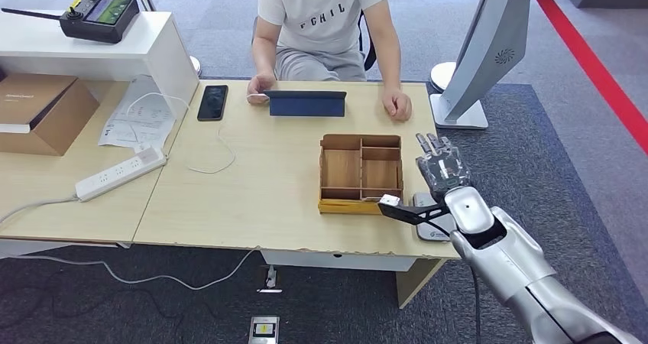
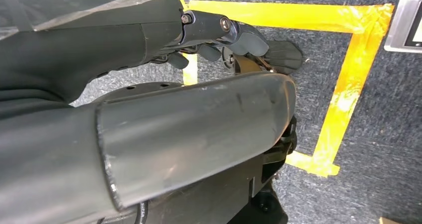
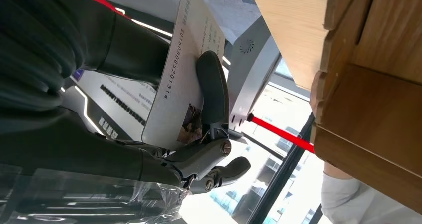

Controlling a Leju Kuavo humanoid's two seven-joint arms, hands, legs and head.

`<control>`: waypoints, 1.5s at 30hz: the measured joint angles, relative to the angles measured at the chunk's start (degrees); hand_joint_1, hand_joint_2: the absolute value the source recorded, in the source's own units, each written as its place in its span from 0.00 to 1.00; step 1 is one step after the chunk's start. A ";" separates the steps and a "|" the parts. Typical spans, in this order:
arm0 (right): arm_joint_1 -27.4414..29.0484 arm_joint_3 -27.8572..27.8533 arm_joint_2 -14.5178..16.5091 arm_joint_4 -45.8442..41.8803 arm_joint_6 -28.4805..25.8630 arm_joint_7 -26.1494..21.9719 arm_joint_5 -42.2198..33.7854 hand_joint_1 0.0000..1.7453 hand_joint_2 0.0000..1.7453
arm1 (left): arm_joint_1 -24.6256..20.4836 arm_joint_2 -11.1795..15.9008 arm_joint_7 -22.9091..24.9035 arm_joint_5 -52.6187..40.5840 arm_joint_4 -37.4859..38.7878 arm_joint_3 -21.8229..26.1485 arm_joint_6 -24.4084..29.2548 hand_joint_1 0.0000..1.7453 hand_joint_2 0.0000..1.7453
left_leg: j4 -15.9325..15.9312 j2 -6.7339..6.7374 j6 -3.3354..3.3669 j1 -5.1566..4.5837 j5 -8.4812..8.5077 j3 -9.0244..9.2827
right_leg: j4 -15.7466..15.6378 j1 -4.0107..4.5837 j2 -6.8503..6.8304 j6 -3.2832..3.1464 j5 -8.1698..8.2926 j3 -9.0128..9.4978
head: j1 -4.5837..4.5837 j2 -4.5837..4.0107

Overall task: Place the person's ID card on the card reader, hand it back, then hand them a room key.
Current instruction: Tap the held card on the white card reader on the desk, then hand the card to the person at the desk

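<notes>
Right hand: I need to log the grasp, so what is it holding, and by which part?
The right hand pinches the ID card by its lower face, near the photo.

- White rectangular ID card (image 3: 176, 79) printed with a number string and small photo, pinched in the right hand (image 1: 442, 168) above the table's right edge.
- Flat grey card reader (image 1: 428, 218) lying beside the wooden box, under that hand.

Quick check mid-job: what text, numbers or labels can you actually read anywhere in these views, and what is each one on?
"FCHIL" as it appears, on the person's white T-shirt.
"201608085201314" roughly, some digits uncertain, along the edge of the ID card held by the right hand.
Other print on that card: too blurred to read.
Papers on the left desk: print too small.
</notes>
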 joint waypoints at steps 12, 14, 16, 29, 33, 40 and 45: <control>0.86 -0.74 -0.11 4.45 -0.04 -1.39 -0.12 1.00 1.00 | -0.03 -0.02 0.32 0.50 0.00 -0.78 0.19 0.00 0.00 | -0.01 0.01 0.00 0.00 0.00 -0.02 | 0.00 0.00 0.00 0.00 0.00 -0.01 | 0.00 0.00; 0.90 -0.88 -0.09 5.19 -0.09 -1.53 -0.21 1.00 1.00 | -0.04 -0.02 0.32 0.61 0.00 -0.80 0.19 0.00 0.00 | -0.01 0.01 0.00 0.00 0.00 -0.02 | 0.00 0.00 0.01 0.00 0.00 -0.01 | -0.01 0.00; 0.94 -1.05 -0.05 5.96 -0.13 -1.59 -0.38 1.00 1.00 | -0.04 -0.02 0.32 0.75 0.00 -0.82 0.22 0.00 0.00 | 0.00 0.01 0.00 0.00 0.00 -0.02 | 0.00 0.00 0.01 0.00 0.00 -0.01 | -0.01 0.00; 2.12 -2.00 0.37 10.68 -0.79 -1.93 -1.72 1.00 1.00 | -0.05 -0.04 0.28 0.90 0.00 -0.85 0.72 0.00 0.00 | -0.01 0.03 0.00 0.00 0.00 0.03 | 0.00 0.00 0.01 0.00 0.00 0.02 | 0.01 0.00; 2.15 -2.02 0.67 11.57 -1.15 -2.22 -1.81 1.00 1.00 | -0.06 -0.04 0.28 0.90 0.00 -0.85 1.01 0.00 0.00 | 0.00 0.03 0.00 0.00 0.00 0.05 | 0.00 0.00 0.01 0.00 0.00 0.05 | 0.00 0.00; 2.47 -2.02 1.44 12.59 -1.65 -2.27 -1.82 1.00 1.00 | -0.06 -0.04 0.28 0.75 0.00 -0.91 1.05 0.00 0.00 | 0.00 0.03 0.00 0.00 0.00 0.09 | 0.00 0.00 0.01 0.00 0.00 0.08 | 0.00 0.00; 2.47 -2.45 1.72 12.93 -2.40 -1.70 -1.51 1.00 1.00 | -0.06 -0.04 0.28 0.38 0.00 -1.04 1.05 0.00 0.00 | 0.00 0.03 0.00 0.00 0.00 0.08 | 0.00 0.00 0.01 0.00 0.00 0.10 | 0.01 0.00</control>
